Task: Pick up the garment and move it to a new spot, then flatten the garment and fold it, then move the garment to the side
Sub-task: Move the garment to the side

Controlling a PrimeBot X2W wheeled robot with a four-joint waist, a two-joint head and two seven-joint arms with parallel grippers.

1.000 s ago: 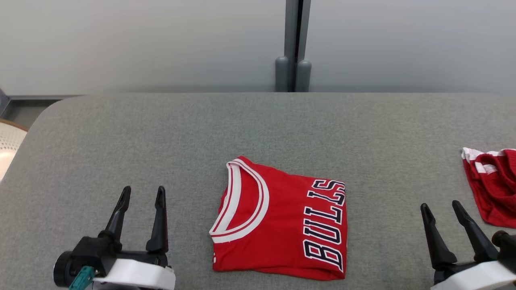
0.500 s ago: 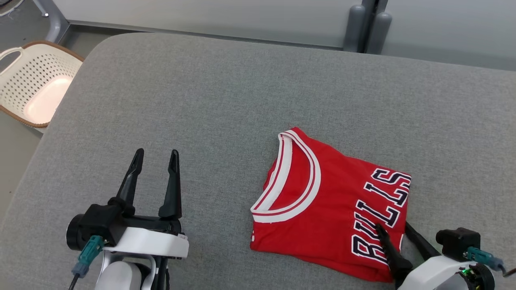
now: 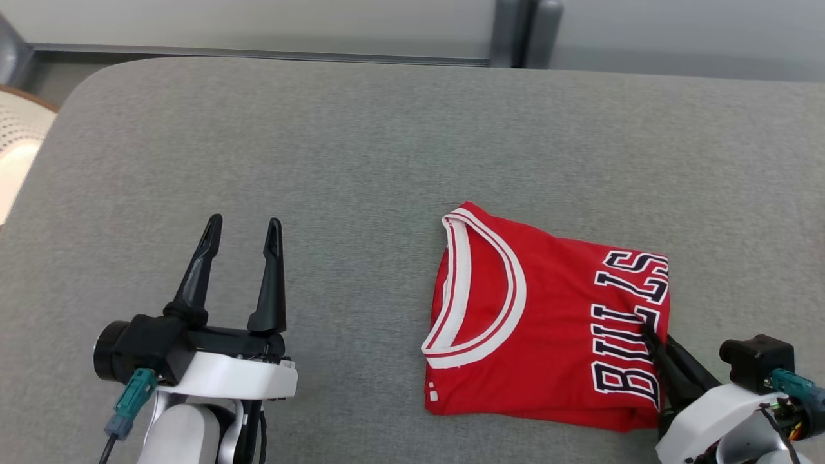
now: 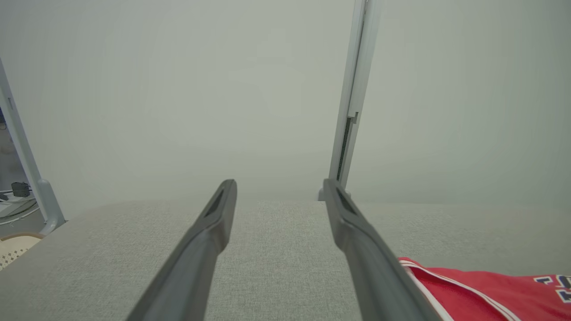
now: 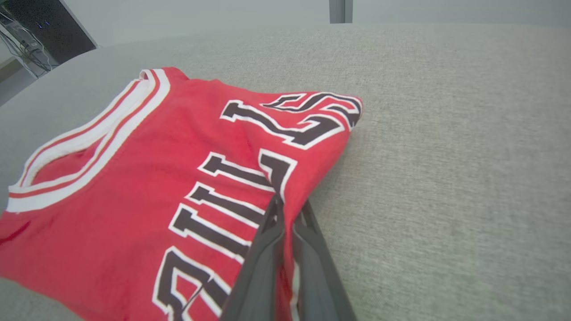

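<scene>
The garment (image 3: 541,322) is a red jersey with white neck trim and dark BULLS lettering, lying folded on the grey table (image 3: 361,161). My right gripper (image 3: 648,328) is at its right edge, shut on that edge of the cloth. The right wrist view shows the right gripper (image 5: 285,203) with its fingers pinched together over the red fabric (image 5: 134,178) near the lettering. At lower left my left gripper (image 3: 243,225) rests open over bare table, well left of the jersey. In the left wrist view the left gripper (image 4: 279,187) stands open, a corner of the jersey (image 4: 482,290) at lower right.
A pale perforated basket (image 3: 16,148) stands off the table's left edge. A grey post (image 3: 522,32) rises behind the table's far edge. The rounded far left corner of the table (image 3: 90,77) is near the basket.
The head camera has shifted and tilted. My right gripper has reached the jersey's right edge and shut on the cloth. The left gripper stays open in its place.
</scene>
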